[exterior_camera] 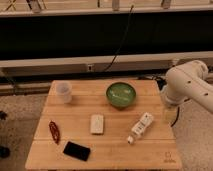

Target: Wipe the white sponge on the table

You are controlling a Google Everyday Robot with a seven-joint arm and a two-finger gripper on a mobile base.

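The white sponge lies flat near the middle of the table, a light wooden top of lengthwise planks with a small mark at the front right corner. My white arm comes in from the right, beyond the table's right edge. My gripper hangs below the arm at that right edge, well to the right of the sponge and apart from it. It holds nothing that I can see.
A green bowl stands behind the sponge. A clear cup is at the back left. A white bottle lies to the right of the sponge. A red object and a flat black rectangle lie front left.
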